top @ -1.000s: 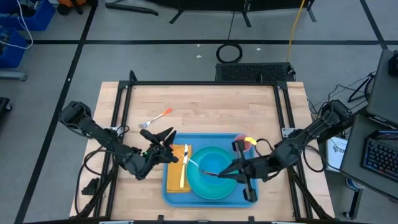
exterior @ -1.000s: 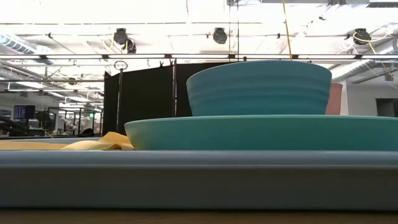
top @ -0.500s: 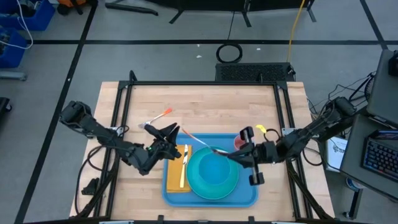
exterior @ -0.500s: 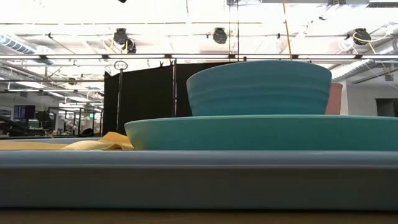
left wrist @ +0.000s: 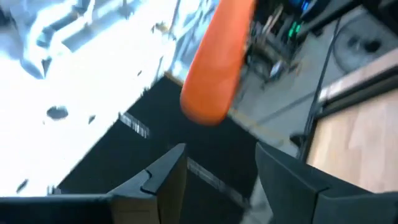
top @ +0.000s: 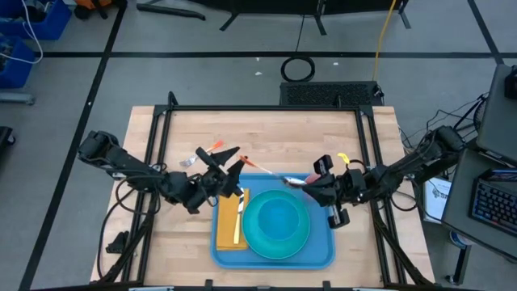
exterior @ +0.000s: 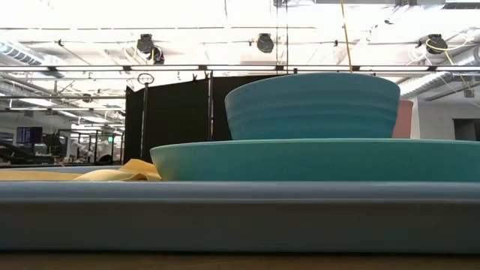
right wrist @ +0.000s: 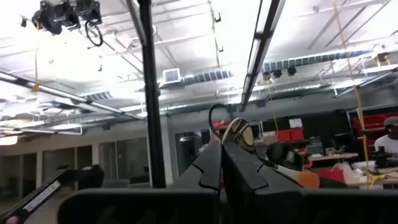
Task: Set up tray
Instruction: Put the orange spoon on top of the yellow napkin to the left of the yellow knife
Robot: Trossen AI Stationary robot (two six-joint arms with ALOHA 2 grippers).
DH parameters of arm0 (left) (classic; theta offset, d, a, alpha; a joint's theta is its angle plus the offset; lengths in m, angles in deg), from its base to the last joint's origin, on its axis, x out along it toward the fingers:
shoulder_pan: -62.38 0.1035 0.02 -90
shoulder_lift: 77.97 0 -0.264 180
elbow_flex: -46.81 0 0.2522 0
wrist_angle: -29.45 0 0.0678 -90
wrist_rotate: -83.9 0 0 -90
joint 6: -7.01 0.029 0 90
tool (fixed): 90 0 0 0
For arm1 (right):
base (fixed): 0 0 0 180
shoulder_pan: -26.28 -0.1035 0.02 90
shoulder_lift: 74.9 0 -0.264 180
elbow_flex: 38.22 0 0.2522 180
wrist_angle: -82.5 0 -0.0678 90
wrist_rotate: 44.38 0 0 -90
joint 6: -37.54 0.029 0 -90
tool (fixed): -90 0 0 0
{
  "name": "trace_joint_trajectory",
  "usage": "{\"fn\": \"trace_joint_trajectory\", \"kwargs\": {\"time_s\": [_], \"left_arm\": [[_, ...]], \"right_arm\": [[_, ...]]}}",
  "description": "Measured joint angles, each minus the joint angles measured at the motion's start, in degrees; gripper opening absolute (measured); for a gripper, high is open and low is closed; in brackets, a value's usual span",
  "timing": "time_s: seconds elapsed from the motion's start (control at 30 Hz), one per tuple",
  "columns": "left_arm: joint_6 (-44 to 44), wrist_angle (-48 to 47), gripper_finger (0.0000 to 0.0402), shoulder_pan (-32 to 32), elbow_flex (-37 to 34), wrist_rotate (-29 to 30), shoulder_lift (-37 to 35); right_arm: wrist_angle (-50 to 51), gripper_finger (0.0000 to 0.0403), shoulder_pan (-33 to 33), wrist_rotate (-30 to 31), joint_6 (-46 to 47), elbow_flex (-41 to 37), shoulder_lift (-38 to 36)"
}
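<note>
The large flat blue plastic tray lies below both grippers, long axis running left to right. It already carries a round teal plate with a bowl, and a yellow-orange napkin under a knife. The right gripper, clamped on a silver spoon, hovers over the far rim. The left gripper stands spread, an orange-handled fork just beyond it. Spoon and fork look unplaced.

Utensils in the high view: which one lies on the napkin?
The yellow-handled one, inside the tray; the orange-handled fork lies on bare wood, and the right pincer holds the spoon.
</note>
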Motion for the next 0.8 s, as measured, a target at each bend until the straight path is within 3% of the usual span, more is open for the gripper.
{"fn": "trace_joint_trajectory", "kwargs": {"time_s": [0.13, 0.4, 0.57, 0.8], "left_arm": [[2.6, -0.1, 0.0177, 0.7, 0.0, -5.6, 0.0], [5.3, 4.2, 0.014, 1.6, 0.0, -3.2, 0.0], [9.2, 11.2, 0.0145, 1.6, 0.0, -1.9, 0.0], [9.6, 11.0, 0.0158, 1.1, 0.0, -4.2, 0.0]], "right_arm": [[-0.6, 0.0, 1.9, -1.2, 2.8, 0.0, 0.0], [-0.4, 0.0, 2.6, -1.1, 2.8, 0.0, 0.1], [-0.7, 0.0, 2.6, -2.3, 1.3, 0.0, 0.1], [-0.9, 0.0, 2.7, -2.4, 2.8, 0.0, 0.1]]}}
